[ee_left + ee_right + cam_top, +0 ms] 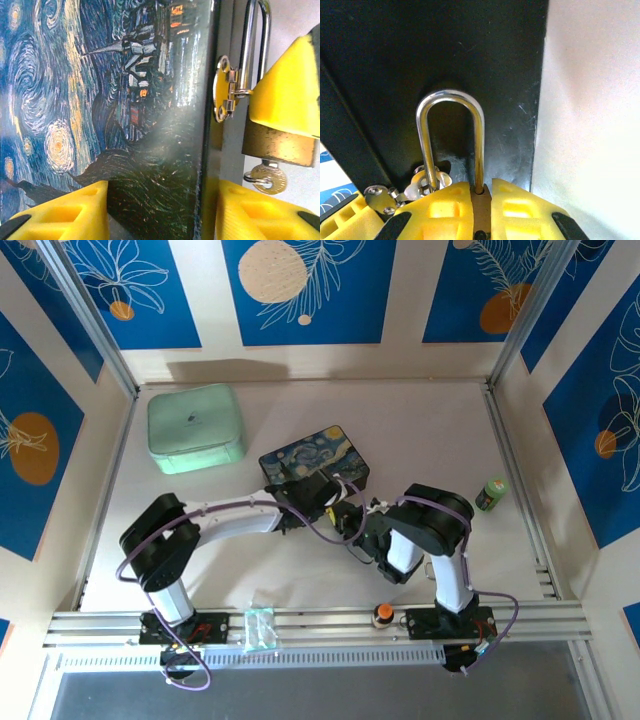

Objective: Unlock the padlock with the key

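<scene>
1. The right fingers [462,202] are clamping together on the brass body of the padlock [277,145], one yellow finger on each side, with a sliver of brass showing between them.
2. The left fingers [65,212] are standing apart and gripping nothing. The lid of the starry-night box [100,100] is lying across the gap, and the key [267,177] is sitting just above the finger on the padlock's side. We cannot tell whether the two are touching.
3. The padlock is hanging at the box's clasp [222,90] on the dark side wall, its shackle threading the clasp's loop. In the overhead view the box is resting mid-tabletop [420,420], where the two arms are meeting.
4. We are judging the job as partly done. The key is already sitting in the keyhole under the body, and the body is being steadied. The shackle is looking open, with only one leg running straight down into the brass, so the lock is probably already open. Turning the key and freeing the shackle are done; taking the padlock off the clasp is still waiting.
5. The padlock is showing a dull gold, scuffed body and a thin, bright silver U-shaped shackle standing upright. The key is looking small and brass-coloured, with a little ring dangling from its head.
</scene>
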`<state>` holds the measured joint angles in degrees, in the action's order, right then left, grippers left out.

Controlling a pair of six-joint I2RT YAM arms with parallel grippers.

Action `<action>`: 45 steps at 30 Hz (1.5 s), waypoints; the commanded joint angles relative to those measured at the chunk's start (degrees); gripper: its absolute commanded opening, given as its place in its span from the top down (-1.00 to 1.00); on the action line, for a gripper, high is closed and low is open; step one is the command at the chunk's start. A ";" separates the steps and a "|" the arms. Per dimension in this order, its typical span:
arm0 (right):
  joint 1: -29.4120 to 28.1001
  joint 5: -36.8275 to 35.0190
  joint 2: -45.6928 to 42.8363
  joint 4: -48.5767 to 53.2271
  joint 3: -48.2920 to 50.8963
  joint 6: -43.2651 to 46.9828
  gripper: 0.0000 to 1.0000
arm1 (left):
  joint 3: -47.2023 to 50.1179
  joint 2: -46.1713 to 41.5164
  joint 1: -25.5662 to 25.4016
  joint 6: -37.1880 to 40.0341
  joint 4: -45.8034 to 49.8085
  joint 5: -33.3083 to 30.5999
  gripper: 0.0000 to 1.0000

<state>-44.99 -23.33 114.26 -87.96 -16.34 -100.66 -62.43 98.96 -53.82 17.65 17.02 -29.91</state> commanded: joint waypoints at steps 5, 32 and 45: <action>3.96 -3.02 -11.63 22.10 1.93 6.76 1.00 | 7.82 1.11 2.06 3.89 4.64 0.09 0.23; 12.24 30.09 -18.84 74.91 -10.53 28.59 0.95 | 11.33 -10.04 5.48 2.89 -5.41 -0.58 -0.41; 19.12 30.04 -27.64 105.33 -19.61 48.87 0.72 | 8.91 -11.66 5.57 -15.32 4.12 -8.43 -0.84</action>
<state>-26.52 7.51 87.20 1.10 -34.44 -59.86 -52.03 86.46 -48.86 8.67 14.68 -33.89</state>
